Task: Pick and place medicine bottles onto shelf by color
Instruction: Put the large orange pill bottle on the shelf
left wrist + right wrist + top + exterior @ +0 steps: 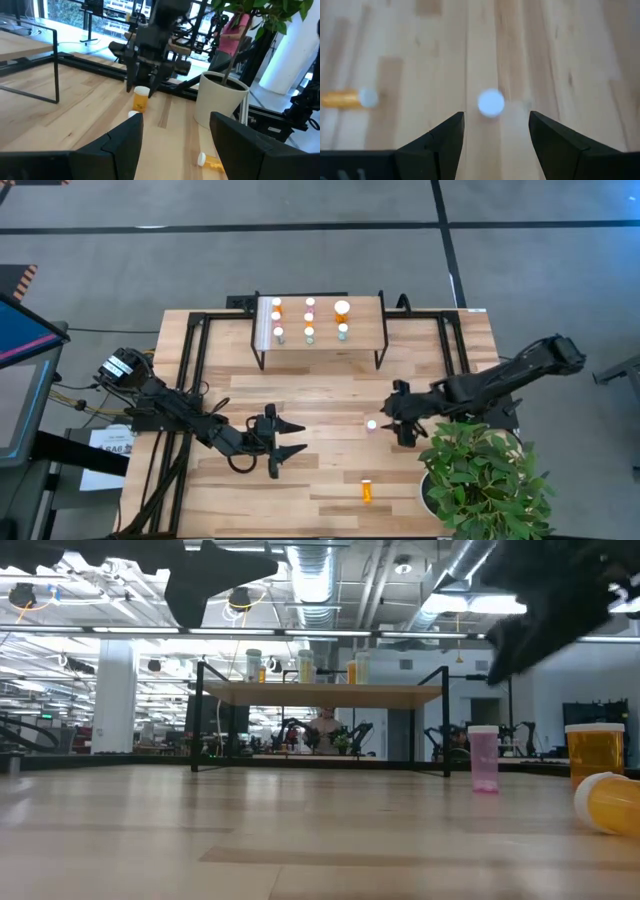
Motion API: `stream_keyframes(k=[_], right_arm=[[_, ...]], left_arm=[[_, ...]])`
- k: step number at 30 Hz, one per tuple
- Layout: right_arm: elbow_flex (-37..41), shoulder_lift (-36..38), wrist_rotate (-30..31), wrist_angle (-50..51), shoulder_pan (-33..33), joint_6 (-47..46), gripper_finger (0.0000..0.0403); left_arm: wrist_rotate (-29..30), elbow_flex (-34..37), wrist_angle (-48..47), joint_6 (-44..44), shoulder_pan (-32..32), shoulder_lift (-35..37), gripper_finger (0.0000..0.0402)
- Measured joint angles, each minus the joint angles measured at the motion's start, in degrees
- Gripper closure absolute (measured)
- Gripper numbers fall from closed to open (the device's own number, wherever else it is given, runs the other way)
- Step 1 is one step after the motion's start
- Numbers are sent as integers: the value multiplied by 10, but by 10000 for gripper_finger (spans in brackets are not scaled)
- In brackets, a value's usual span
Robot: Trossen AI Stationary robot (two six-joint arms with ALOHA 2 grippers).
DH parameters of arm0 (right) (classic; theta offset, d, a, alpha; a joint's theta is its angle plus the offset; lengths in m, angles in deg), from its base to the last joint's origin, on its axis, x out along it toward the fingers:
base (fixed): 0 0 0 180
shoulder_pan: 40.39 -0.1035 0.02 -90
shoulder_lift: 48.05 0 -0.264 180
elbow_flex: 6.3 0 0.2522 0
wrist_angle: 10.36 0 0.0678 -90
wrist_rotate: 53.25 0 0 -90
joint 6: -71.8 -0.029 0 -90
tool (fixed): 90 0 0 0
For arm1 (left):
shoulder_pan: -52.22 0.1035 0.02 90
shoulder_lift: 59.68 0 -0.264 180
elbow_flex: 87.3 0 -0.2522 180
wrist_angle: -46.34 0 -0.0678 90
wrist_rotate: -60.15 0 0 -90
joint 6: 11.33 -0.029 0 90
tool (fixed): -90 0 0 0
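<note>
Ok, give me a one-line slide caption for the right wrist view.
Open right gripper poised beside an upright white-capped bottle on the wooden tabletop, an orange bottle lying nearby.

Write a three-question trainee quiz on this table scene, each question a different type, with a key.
1. True or false: the orange bottle near the plant stands upright.
2. How many bottles sit on the shelf in the high view?
A. four
B. eight
C. twelve
3. Fill in: the right gripper hangs with open jaws beside the upright ____ bottle.

Key:
1. False, it lies on its side.
2. B.
3. Pink.
</note>
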Motion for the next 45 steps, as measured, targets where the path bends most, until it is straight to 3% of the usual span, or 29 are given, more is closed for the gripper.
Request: stream_keyframes(k=[5,11,18,23,35,45], right_arm=[[0,-17,1,56,9,-20,158],[0,42,2,112,16,-29,158],[0,107,1,266,3,-110,158],[0,128,-11,281,-32,-141,158],[0,70,-16,268,-62,-139,158],[-1,7,-18,260,-10,-122,158]], left_arm=[[0,0,-8,5,0,0,184],[2,0,-18,7,0,0,184],[5,0,-20,13,7,0,184],[5,0,-23,20,19,0,184],[-16,0,-24,31,31,0,184],[-30,0,-30,31,31,0,184]])
